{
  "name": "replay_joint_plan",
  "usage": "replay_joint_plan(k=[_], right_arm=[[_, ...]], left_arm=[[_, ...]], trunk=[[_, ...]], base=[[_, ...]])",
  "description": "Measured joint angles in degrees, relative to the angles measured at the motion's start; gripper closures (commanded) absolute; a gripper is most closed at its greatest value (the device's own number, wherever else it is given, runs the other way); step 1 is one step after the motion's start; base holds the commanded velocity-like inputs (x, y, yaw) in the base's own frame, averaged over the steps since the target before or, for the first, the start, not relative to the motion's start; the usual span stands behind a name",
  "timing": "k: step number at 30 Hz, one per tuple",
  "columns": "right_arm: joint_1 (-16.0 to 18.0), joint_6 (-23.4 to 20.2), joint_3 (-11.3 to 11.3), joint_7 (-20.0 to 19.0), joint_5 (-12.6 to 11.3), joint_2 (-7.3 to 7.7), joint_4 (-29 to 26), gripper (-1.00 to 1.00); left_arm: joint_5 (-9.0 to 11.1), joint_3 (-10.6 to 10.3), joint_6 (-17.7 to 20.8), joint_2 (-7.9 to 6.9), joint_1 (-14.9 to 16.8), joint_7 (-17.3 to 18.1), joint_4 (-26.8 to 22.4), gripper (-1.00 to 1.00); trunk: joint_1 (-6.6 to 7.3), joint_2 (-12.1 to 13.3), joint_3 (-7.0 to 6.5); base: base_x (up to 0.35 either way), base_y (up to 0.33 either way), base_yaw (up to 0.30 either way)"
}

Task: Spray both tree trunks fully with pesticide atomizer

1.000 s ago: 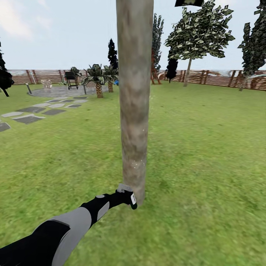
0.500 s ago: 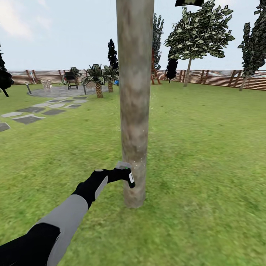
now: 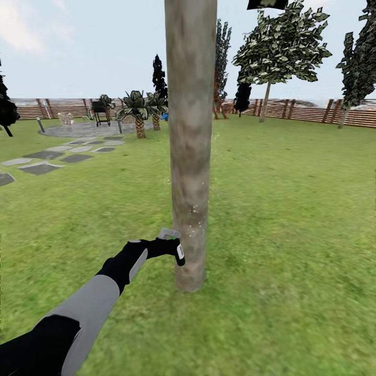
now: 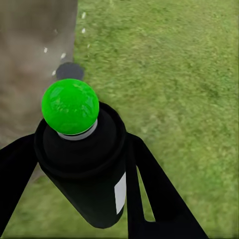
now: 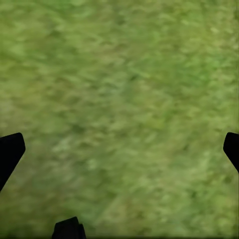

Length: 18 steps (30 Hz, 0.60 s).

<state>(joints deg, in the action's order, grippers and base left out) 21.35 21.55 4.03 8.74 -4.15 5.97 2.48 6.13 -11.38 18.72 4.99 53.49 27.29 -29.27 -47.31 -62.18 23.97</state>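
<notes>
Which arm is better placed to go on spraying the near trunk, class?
The left: its claw grips the pesticide atomizer right beside the tree trunk. The right claw hangs open over bare grass.

From my head view the near tree trunk (image 3: 190, 141) runs off the top edge, so I get none of its canopy, and its width hides part of the fence (image 3: 308, 110) and whatever stands behind it. My left gripper (image 3: 168, 245) is mostly masked by the pesticide atomizer (image 3: 176, 248) it clamps; the label is too small to read. In the right wrist view the right gripper (image 5: 119, 149) shows just dark tips cut by the edges, over blurred lawn (image 5: 119, 99).
</notes>
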Motion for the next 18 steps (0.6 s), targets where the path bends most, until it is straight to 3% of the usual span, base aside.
replay_joint_plan(k=[4, 5, 6, 7, 9, 11, 15, 18], right_arm=[[0.00, 0.00, 0.00, 0.00, 0.01, 0.00, 0.00, -1.00], [0.00, 0.00, 0.00, 0.00, 0.00, 0.00, 0.00, -1.00], [0.00, 0.00, 0.00, 0.00, 0.01, 0.00, 0.00, -1.00], [0.00, 0.00, 0.00, 0.00, 0.00, 0.00, 0.00, -1.00], [0.00, 0.00, 0.00, 0.00, 0.01, 0.00, 0.00, -1.00], [0.00, 0.00, 0.00, 0.00, 0.00, 0.00, 0.00, -1.00], [0.00, 0.00, 0.00, 0.00, 0.00, 0.00, 0.00, -1.00], [0.00, 0.00, 0.00, 0.00, 0.01, 0.00, 0.00, -1.00]], left_arm=[[-0.05, -0.24, 0.21, 0.04, 0.00, -0.62, -0.44, 1.00], [0.05, -0.40, 2.46, 0.20, 0.01, -2.29, -2.55, 1.00], [-0.10, -0.52, 9.04, 0.36, 0.01, -5.76, -8.04, 1.00], [0.02, -0.57, 11.85, 0.41, 0.01, -7.28, -10.57, 1.00], [0.06, -0.69, 21.01, 0.61, 0.02, -12.31, -19.26, 1.00], [0.45, -0.81, 28.45, 1.56, 0.04, -15.36, -27.69, 1.00], [0.21, -0.79, 34.76, 2.16, 0.30, -16.26, -31.63, 1.00], [0.12, -0.31, 36.01, 2.03, 0.40, -16.32, -34.73, 1.00]], trunk=[[0.01, 0.00, 0.00], [0.01, 0.00, -0.01], [0.01, 0.00, -0.01], [0.01, -0.01, -0.01], [0.02, -0.01, -0.01], [0.02, -0.01, -0.01], [0.01, 0.00, 0.00], [0.01, 0.00, 0.00]], base=[[-0.035, 0.000, 0.000], [-0.007, 0.000, 0.000], [-0.006, 0.000, 0.000], [-0.004, 0.000, 0.000], [-0.002, 0.000, 0.000], [0.000, 0.000, 0.000], [0.000, 0.000, 0.000], [0.000, 0.000, 0.000]])
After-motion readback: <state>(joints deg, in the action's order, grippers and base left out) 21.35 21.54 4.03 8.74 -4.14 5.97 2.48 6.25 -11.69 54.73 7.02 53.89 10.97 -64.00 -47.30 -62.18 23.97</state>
